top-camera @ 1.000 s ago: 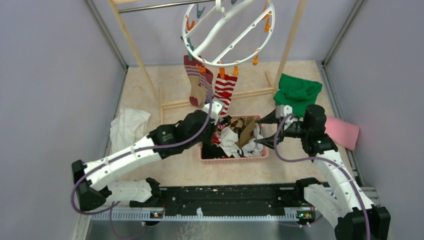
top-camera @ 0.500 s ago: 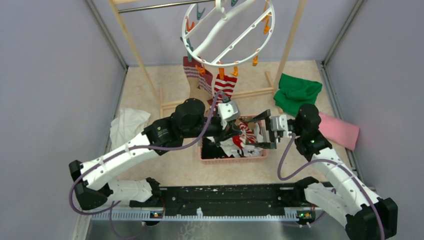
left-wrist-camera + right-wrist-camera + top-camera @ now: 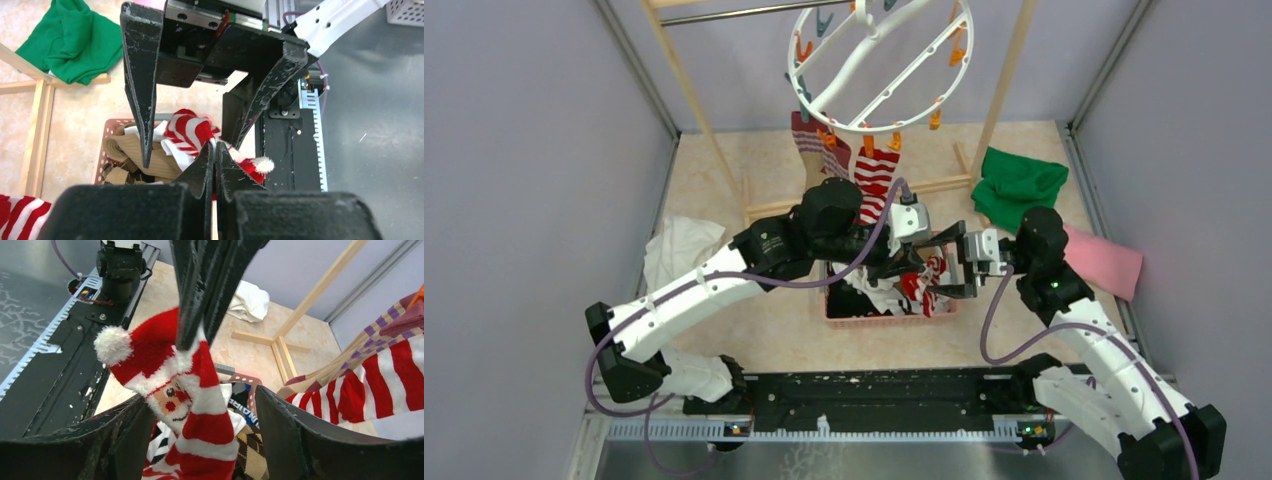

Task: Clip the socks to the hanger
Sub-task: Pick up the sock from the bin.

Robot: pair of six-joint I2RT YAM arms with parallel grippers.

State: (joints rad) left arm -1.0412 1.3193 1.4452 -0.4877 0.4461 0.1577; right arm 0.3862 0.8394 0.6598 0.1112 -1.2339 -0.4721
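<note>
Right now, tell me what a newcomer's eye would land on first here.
A red-and-white Santa sock, pinched in the shut left claw, hangs above the pink basket at mid-table, between the spread fingers of the right claw. Behind it, at the back of the table, the white hanger ring has two striped socks clipped to its near edge.

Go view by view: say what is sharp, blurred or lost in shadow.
Top external: even light, sharp throughout. Left wrist: the left fingers near the lens look soft. Right wrist: the Santa sock is crisp, the right fingers dark and soft.
</note>
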